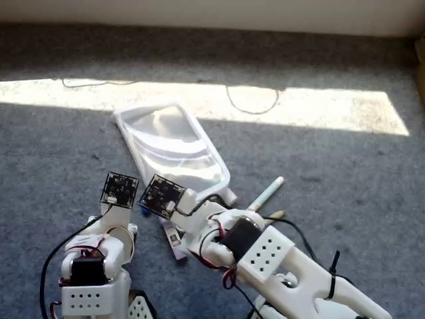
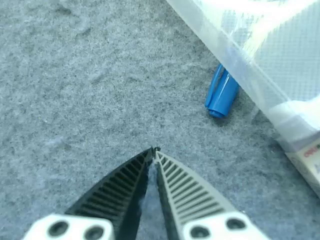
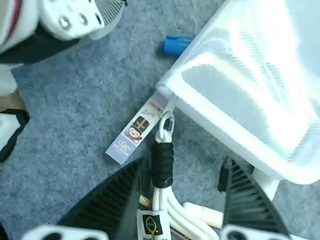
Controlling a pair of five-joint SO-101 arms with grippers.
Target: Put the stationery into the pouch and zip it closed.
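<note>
Pouch [image 1: 172, 149] flat mid-carpet; blue cap [image 2: 221, 92], pen [image 1: 265, 194], printed strip [image 3: 132, 135] outside, beside it. Left hand [image 2: 152, 150] pressed together; right hand [image 3: 185, 165] spread astride zipper pull [image 3: 162, 155]. Open room toward far edge.

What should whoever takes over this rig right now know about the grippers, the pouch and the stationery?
Left gripper: shut, empty, over the grey carpet beside the blue plastic pen.
Right gripper: open, fingers either side of the black-wrapped zip pull of the translucent plastic pouch.
Outside the pouch: blue pen at its edge, pale green-white pen on the carpet, flat white printed stick by the zip corner.
Done: nothing visibly packed. Left: load all the stationery, zip shut.
</note>
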